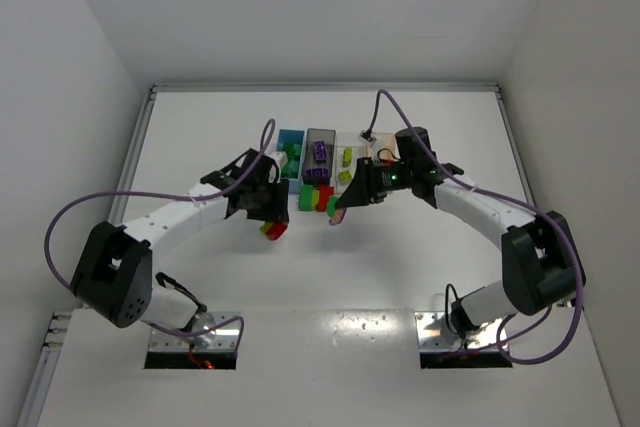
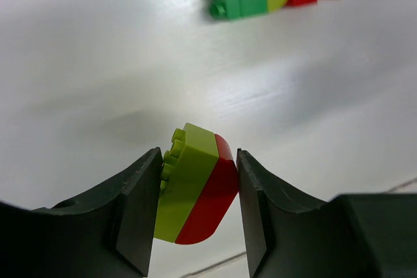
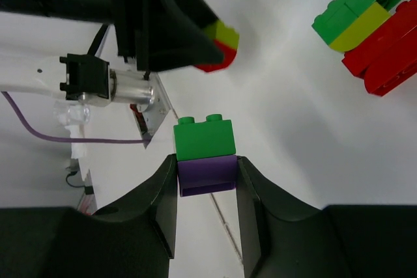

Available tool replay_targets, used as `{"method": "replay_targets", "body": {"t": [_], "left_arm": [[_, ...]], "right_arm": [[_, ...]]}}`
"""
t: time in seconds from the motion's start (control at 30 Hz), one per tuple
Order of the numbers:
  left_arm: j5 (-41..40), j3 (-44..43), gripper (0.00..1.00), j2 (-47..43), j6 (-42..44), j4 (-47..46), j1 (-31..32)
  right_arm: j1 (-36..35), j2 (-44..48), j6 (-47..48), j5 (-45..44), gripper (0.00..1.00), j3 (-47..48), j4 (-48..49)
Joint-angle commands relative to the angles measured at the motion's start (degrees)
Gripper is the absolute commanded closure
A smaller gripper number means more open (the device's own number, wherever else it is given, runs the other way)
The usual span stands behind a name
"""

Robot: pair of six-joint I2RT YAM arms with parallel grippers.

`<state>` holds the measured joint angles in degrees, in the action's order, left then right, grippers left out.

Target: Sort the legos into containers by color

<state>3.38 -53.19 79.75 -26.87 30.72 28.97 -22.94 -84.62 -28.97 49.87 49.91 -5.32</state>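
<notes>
Yellow-green and red pair (image 2: 195,193), two legos stuck side by side, is clamped between the fingers of the left end effector (image 2: 199,157). The yellow-green half is pressed against the left finger and the red half against the right. Studs are seen on the upper left side and the pair is tilted. In the top view the same pair (image 1: 272,230) is seen under the left end effector (image 1: 270,215), left of the middle of the worktop (image 1: 400,267). The pair is held clear of the worktop.

Green-on-purple stack (image 3: 205,151) is gripped by the right end effector (image 3: 206,164). The purple brick is squeezed between the fingers and the green one sits on top of it, above the fingertips. In the top view the right end effector (image 1: 340,209) is placed near the middle of the worktop, just beside the left one.

Loose cluster (image 1: 316,195) of green, yellow-green and red legos is lying on the worktop between the two end effectors and the bins, the bricks touching each other.

Four bins are lined up toward the far edge, about mid-width. Blue bin (image 1: 290,133) is loaded with green bricks (image 1: 290,155). Dark grey bin (image 1: 320,132) is loaded with purple bricks (image 1: 319,152). Clear bin (image 1: 349,139) is loaded with yellow-green bricks (image 1: 346,158). Tan-orange bin (image 1: 374,148) is mostly hidden by the right arm and its contents cannot be told.
</notes>
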Motion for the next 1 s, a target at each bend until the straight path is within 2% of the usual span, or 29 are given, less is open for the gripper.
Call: {"method": "replay_targets", "body": {"t": [0.0, 0.07, 0.13, 0.2, 0.23, 0.33, 0.4, 0.43, 0.53, 0.57, 0.67, 0.87, 0.97], "left_arm": [[9.1, 4.1, 0.83, -1.7, 1.4, -2.5, 0.6], [11.3, 7.9, 0.78, -1.7, -0.2, -4.8, 0.6], [12.1, 9.7, 0.58, -1.7, -1.8, -7.2, 0.6], [13.6, 10.8, 0.48, -0.6, -2.5, -8.7, 0.6], [15.8, 10.8, 0.37, -0.6, -2.5, -9.8, 0.6], [19.2, 10.2, 0.21, -0.6, -2.0, -10.9, 0.6], [21.0, 10.2, 0.14, -0.6, -0.4, -11.7, 0.6], [24.8, 9.5, 0.11, -1.2, 0.7, -11.7, 0.6], [34.9, 5.0, 0.11, -1.9, 6.5, -12.4, -1.7], [42.7, 3.3, 0.12, -1.9, 7.4, -13.0, -1.7], [53.4, -2.2, 0.13, -1.9, 8.0, -15.2, -2.4], [63.8, -4.0, 0.16, -1.9, 7.4, -18.8, -2.4], [65.1, -4.6, 0.16, -1.3, 6.7, -19.4, -2.4]], "right_arm": [[0.8, 1.9, 2.0, 0.1, 0.98, 2.7, 0.7], [1.3, 1.9, 2.0, 1.1, 0.98, 2.7, 0.7], [1.8, 1.9, 2.0, 1.7, 0.98, 2.7, 0.7], [2.4, 1.9, 1.5, 3.7, 0.98, 2.1, 1.2], [2.4, 1.9, 1.5, 4.5, 0.98, 1.6, 1.9], [2.9, 1.9, 0.9, 7.8, 0.98, 0.5, 3.2], [2.9, 1.9, 0.9, 10.4, 0.98, -0.1, 4.2], [2.9, 1.9, 0.9, 11.7, 0.98, -0.1, 4.9], [2.9, 1.3, 2.3, 16.0, 0.98, -0.6, 4.9], [2.9, 1.3, 2.3, 17.1, 0.98, -1.2, 5.4], [2.9, 0.8, 4.4, 22.0, 0.98, -1.8, 5.4], [2.9, -1.5, 9.8, 25.4, 0.98, -0.6, 0.6], [2.2, -2.2, 9.8, 25.9, 0.98, 0.6, 0.0]]}}
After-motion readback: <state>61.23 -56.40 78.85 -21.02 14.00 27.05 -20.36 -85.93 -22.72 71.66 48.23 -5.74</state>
